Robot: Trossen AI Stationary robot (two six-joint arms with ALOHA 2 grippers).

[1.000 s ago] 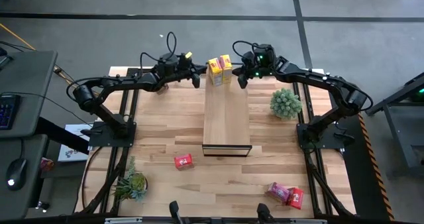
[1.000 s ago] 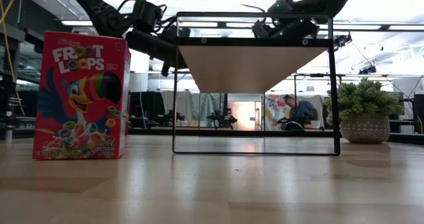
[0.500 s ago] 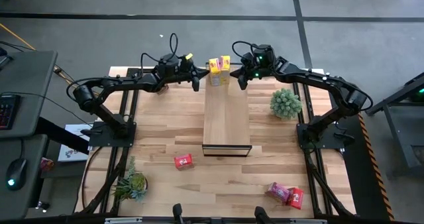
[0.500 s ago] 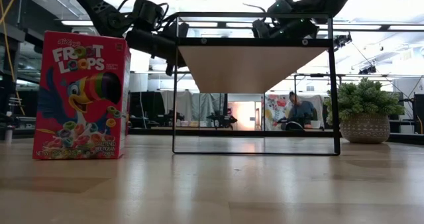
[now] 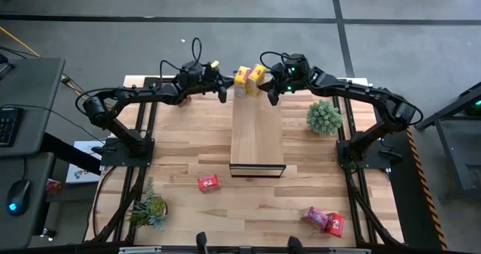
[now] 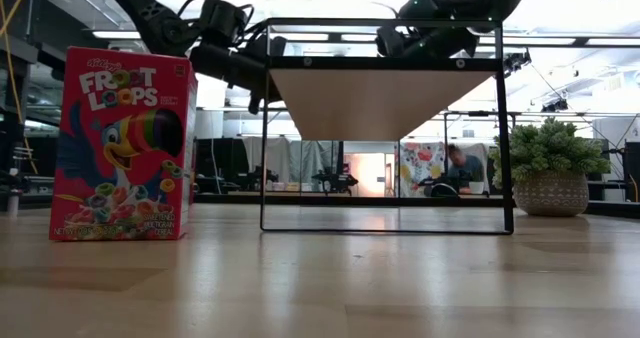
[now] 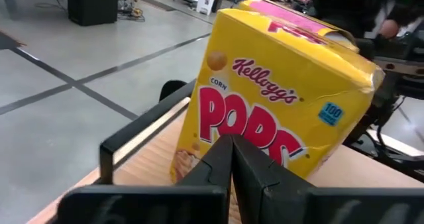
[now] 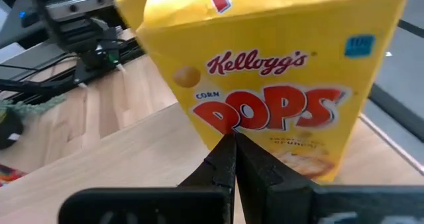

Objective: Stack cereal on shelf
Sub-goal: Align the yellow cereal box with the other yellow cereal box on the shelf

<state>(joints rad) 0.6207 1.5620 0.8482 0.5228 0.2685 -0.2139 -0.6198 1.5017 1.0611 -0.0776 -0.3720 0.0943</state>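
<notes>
Yellow cereal boxes with red lettering; red box; pink boxes; pale wood shelf.

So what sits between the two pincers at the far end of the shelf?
High view: two yellow cereal boxes stand side by side on the shelf, between the left pincer and the right pincer, both shut.

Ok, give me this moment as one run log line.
two yellow cardboard cereal boxes: far end of long wood-topped shelf, leaning | left gripper: shut, beside boxes | right gripper: shut, beside boxes

Bright even overhead light, ceiling glare in low view, blurred wrist foregrounds.
</notes>
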